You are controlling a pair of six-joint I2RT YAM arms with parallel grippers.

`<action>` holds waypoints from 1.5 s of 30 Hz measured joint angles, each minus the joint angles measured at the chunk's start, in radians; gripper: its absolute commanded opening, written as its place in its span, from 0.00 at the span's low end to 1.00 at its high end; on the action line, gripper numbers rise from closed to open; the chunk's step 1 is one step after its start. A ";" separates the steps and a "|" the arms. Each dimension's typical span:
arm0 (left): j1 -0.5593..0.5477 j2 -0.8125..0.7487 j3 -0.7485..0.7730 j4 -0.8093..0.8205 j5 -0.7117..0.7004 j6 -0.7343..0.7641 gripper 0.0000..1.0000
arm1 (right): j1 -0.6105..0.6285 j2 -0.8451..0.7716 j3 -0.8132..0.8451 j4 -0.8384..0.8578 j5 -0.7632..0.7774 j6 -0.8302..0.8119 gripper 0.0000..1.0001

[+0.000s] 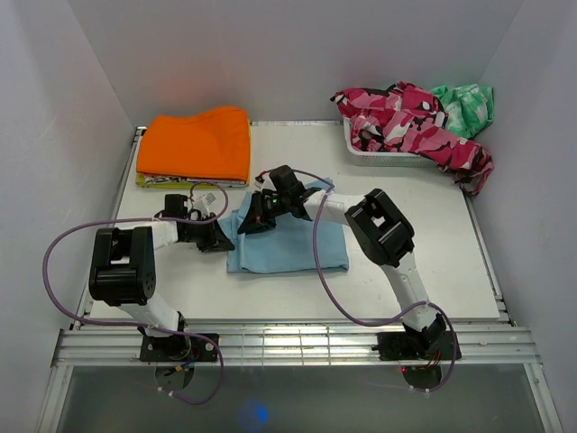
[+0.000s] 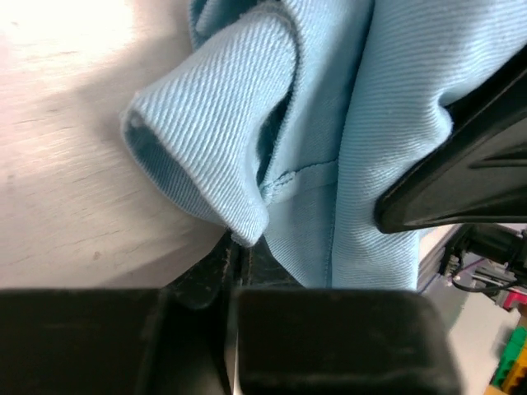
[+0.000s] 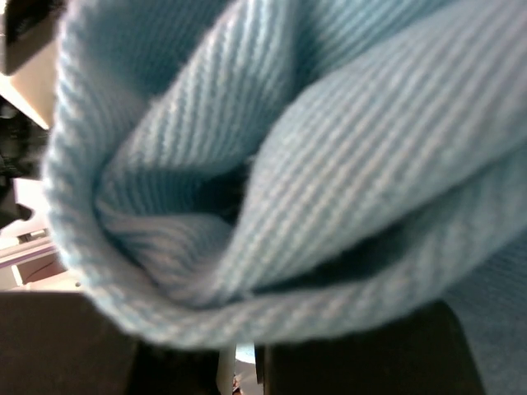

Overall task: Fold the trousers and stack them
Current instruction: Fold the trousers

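**As both grippers nip its left edge: sky-blue trousers, folded, mid-table**

Where the white table (image 1: 424, 271) spreads before the arms, the trousers (image 1: 293, 244) rest as a flat rectangular packet at its centre. They lie close to the orange folded garment (image 1: 196, 144) at the far left and well apart from the basket (image 1: 383, 155) of pink camouflage cloth at the far right.

Status: folding judged nearly complete; stacking not yet done.

Right gripper (image 1: 251, 224): reaches across the packet to about the middle of its left edge. Its fingers are clamped on a bunched roll of the blue cloth, presumably to carry or tuck that layer.

Left gripper (image 1: 222, 240): sits at the near-left edge, fingers drawn almost together. A hem corner (image 2: 247, 230) looks caught at their tips, probably to pin the edge so the layers line up.

Hem: doubled over, stitching visible.
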 measured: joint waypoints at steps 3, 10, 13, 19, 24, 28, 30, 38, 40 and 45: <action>0.021 -0.010 0.040 -0.074 -0.046 0.028 0.40 | 0.000 0.014 0.000 0.024 -0.003 0.001 0.11; 0.200 -0.126 0.174 -0.238 -0.061 0.104 0.54 | 0.000 0.012 0.000 0.106 -0.049 0.003 0.72; 0.206 -0.195 0.211 -0.270 -0.011 0.137 0.56 | -0.008 -0.025 -0.001 0.116 -0.088 -0.024 0.76; 0.116 -0.252 0.204 -0.281 0.009 0.153 0.56 | -0.099 -0.260 -0.047 0.035 -0.167 -0.204 0.75; -0.014 -0.226 0.182 -0.274 -0.066 0.134 0.54 | -0.308 -0.476 -0.084 -0.179 -0.125 -0.480 0.79; -0.091 -0.177 0.182 -0.262 -0.138 0.120 0.53 | -0.494 -0.561 -0.209 -0.343 -0.036 -0.645 0.80; -0.112 -0.158 0.182 -0.260 -0.166 0.116 0.53 | -0.547 -0.560 -0.270 -0.426 0.020 -0.717 0.80; -0.198 -0.080 0.196 -0.258 -0.249 0.081 0.20 | -0.570 -0.526 -0.361 -0.604 0.108 -0.868 0.73; -0.208 -0.078 0.200 -0.257 -0.253 0.075 0.05 | -0.569 -0.527 -0.361 -0.611 0.102 -0.886 0.69; -0.209 -0.078 0.205 -0.235 -0.199 0.026 0.00 | -0.522 -0.570 -0.359 -0.581 0.127 -0.890 0.66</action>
